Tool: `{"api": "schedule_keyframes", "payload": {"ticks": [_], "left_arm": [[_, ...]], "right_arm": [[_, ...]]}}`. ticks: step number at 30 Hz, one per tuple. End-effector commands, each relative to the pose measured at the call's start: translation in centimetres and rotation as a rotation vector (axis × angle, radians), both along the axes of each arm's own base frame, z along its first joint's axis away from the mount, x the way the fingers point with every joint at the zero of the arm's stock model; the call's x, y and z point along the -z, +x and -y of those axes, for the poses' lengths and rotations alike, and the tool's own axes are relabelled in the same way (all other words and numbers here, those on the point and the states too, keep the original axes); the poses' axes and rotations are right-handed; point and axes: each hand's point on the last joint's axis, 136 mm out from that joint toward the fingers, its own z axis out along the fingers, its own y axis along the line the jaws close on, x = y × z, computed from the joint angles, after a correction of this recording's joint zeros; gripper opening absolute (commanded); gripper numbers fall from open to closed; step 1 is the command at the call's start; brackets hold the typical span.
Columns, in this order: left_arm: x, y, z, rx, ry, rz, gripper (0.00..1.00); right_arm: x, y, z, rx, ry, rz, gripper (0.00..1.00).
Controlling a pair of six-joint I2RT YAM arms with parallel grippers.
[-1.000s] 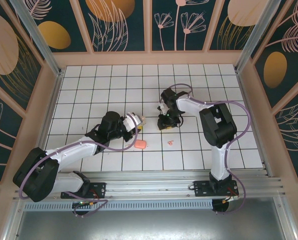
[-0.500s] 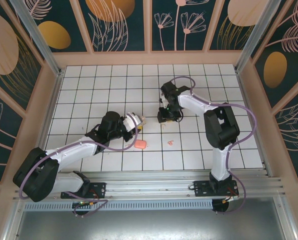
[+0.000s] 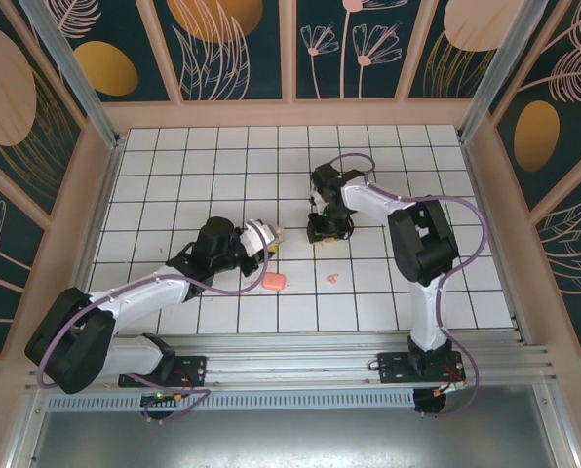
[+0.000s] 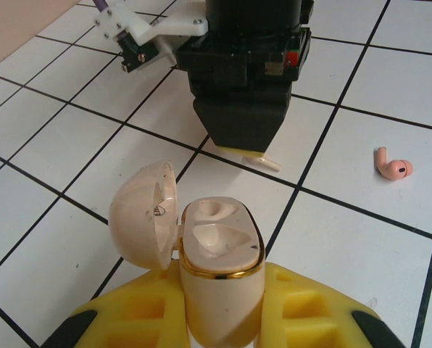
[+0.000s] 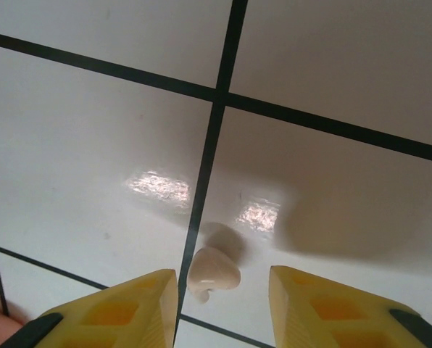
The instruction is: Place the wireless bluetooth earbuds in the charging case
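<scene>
The right end effector [image 5: 223, 304], jaws apart, is straddling a cream earbud [image 5: 213, 271] beyond the charging case [image 4: 219, 250] that the left end effector [image 4: 219, 315] is gripping; closing squarely appears due next.

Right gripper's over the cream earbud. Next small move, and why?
Probably lower the right gripper slightly and close on the cream earbud: it lies on the table between the open fingers, ungripped. The left gripper holds the case with its lid open and both sockets empty, ready to receive it.

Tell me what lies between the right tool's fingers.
A cream earbud lies loose on the tile there, ungripped, seen in the right wrist view.
</scene>
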Motion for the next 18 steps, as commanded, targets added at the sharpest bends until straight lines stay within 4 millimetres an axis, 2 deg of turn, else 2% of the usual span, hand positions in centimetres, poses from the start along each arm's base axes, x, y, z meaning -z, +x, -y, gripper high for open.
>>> {"api": "schedule_keyframes", "payload": {"ticks": [1, 8, 13, 18], "left_arm": [[-1.1, 0.2, 0.3, 0.000, -0.029, 0.035, 0.05], [-1.2, 0.2, 0.3, 0.000, -0.030, 0.035, 0.05], [-1.4, 0.2, 0.4, 0.002, -0.032, 0.038, 0.06], [-1.3, 0.3, 0.4, 0.006, -0.031, 0.035, 0.06]], "right_arm": [[0.2, 0.2, -0.3, -0.001, -0.013, -0.003, 0.37], [0.9, -0.5, -1.2, -0.026, -0.011, -0.016, 0.37], [1.4, -0.8, -1.0, -0.026, -0.031, -0.023, 0.37], [2.1, -0.8, -0.4, -0.020, -0.065, -0.018, 0.32]]}}
